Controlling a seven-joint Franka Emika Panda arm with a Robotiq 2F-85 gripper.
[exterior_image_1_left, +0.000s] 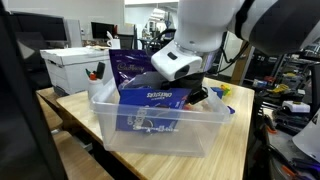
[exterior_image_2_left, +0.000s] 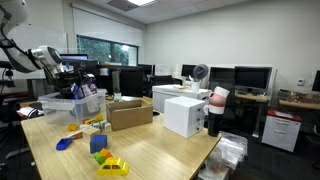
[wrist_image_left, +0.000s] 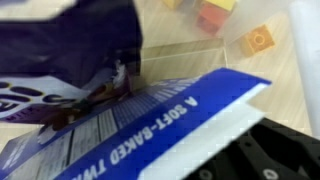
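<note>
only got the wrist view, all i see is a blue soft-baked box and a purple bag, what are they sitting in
Observer: Both sit in a clear plastic bin on a wooden table.
Operator: where's my gripper in all that
Observer: The gripper is low over the bin's open top, right beside the top edge of the blue box. Whether it grips the box I can't tell.
Operator: anything else close to the bin
Observer: A brown cardboard box stands on the table just beside the bin.
</note>
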